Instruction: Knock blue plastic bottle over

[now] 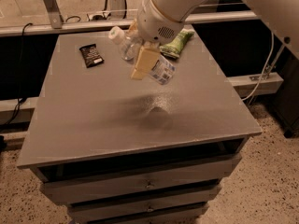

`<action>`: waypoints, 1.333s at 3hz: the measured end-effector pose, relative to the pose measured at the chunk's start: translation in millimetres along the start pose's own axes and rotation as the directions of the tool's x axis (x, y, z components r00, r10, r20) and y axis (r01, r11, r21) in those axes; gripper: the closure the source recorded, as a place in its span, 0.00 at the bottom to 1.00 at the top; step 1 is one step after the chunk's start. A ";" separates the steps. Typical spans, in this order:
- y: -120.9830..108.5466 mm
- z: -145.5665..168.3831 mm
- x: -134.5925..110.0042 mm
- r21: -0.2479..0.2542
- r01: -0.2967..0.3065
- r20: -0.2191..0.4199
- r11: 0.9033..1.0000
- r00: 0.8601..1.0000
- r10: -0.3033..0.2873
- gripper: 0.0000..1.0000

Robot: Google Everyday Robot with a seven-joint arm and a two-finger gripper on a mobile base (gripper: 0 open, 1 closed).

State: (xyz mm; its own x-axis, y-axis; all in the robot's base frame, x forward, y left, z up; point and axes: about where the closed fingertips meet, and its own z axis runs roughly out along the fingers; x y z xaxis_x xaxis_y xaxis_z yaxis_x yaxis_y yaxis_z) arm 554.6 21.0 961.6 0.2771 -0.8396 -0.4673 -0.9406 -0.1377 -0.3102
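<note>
Floor (273, 190): speckled, pale, visible at the near right and near left of the cabinet.
Cabinet: stacked drawers (140, 185) under the top, two small knobs visible on the fronts.
Tabletop (88, 125): plain grey, slightly shiny and square-cornered. The near half is bare apart from one soft dark shadow (156, 111) just near of centre.

Counts: one bottle, one black packet, one green bag, one arm, one gripper.

Gripper (141, 65): above the tabletop, a little to the far side of centre, over the shadow. One tan finger (145, 59) lies across the front of the bottle and the other is hidden behind it. The gripper is clamped around the bottle's middle.
Blue plastic bottle (162, 70): held in the gripper, clear of the surface and steeply tilted. Its white cap points toward the far left corner. The labelled lower body points toward the near right.

Black packet (91, 55): lies flat near the far left corner, well apart from the bottle.
Green snack bag (178, 42): lies at the far edge, right of middle, partly behind the arm's wrist.
Arm (187, 3): white and thick, coming in from the far right.

Beyond the far edge there is a pale ledge (70, 26) and an upright metal bracket (49, 3). A dark cable (21, 78) hangs on the left and a light cable (264, 73) on the right.
</note>
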 end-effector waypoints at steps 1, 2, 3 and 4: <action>8.6 16.5 36.9 -0.007 -0.012 -0.139 1.000 0.990 0.011 1.00; 17.6 33.7 47.4 -0.012 -0.024 -0.199 1.000 0.980 0.021 1.00; 25.5 47.6 45.4 -0.033 -0.048 -0.204 0.998 0.978 0.040 0.85; 33.0 60.3 32.1 -0.067 -0.058 -0.171 0.996 0.984 0.046 0.62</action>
State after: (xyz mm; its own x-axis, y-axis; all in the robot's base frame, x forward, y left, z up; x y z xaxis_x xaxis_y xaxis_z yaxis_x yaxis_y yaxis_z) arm 544.3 21.2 886.5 0.1962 -0.9224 -0.3327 -0.9661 -0.1237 -0.2266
